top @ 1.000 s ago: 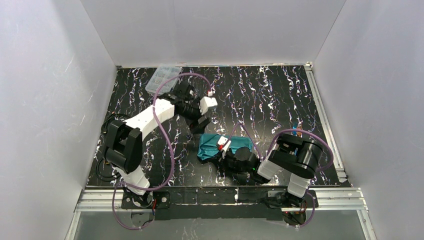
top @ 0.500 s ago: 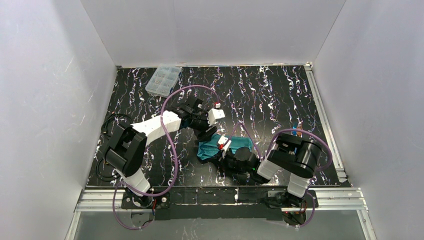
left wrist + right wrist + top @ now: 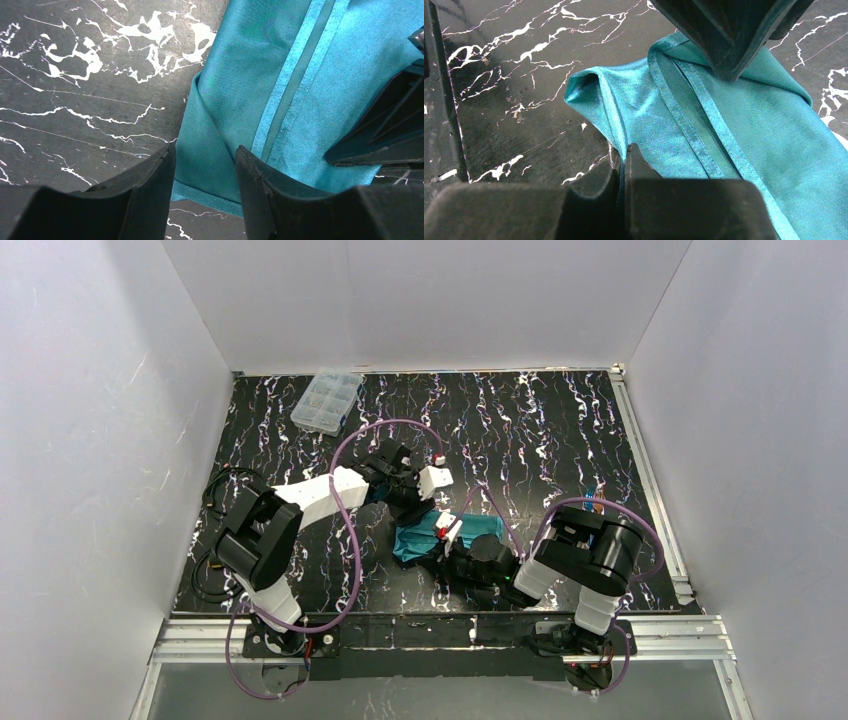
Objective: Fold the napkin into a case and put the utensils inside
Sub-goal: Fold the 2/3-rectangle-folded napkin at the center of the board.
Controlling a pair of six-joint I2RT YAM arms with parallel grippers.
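Observation:
The teal-green napkin (image 3: 470,530) lies folded into a small rectangle in the middle of the table, its lighter hem stripes (image 3: 290,85) running along it. My left gripper (image 3: 205,165) is down at one corner of the napkin, its two fingers a gap apart with the cloth's edge lying between them. My right gripper (image 3: 626,160) is shut on a raised fold of the napkin (image 3: 684,120) at its near left edge. The left gripper's finger (image 3: 729,35) hangs over the cloth in the right wrist view. A bit of the orange-blue utensils (image 3: 592,498) shows beside the right arm.
A clear plastic compartment box (image 3: 326,401) stands at the back left of the black marbled table (image 3: 520,430). White walls close in three sides. A metal rail (image 3: 650,490) runs along the right edge. Purple cables loop over both arms.
My left arm has swung from the back left down to the napkin's corner, and its jaws have narrowed round the cloth's edge. The right gripper has held still on the fold.

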